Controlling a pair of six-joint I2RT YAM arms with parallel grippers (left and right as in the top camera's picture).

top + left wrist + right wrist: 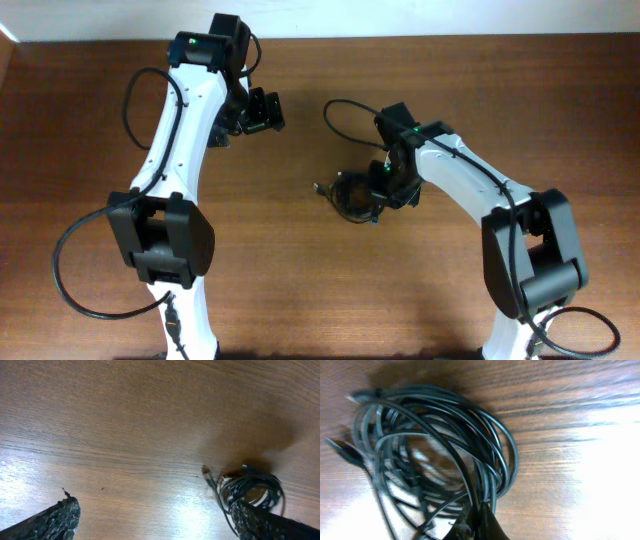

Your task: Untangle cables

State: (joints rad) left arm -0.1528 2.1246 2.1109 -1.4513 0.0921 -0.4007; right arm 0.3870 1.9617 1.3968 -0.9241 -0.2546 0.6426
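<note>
Near the middle of the table point(300, 290) lie the cables point(350, 196), in one coiled bundle. The right gripper point(386, 193) sits at the bundle's right edge, touching its strands. A plug end point(318, 187) sticks out on the left. The left gripper point(264, 112) is farther back and to the left, well apart.

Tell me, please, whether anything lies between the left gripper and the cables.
Nothing visible does: only bare table separates the open left gripper from the cables, where the right gripper is shut on them.
</note>
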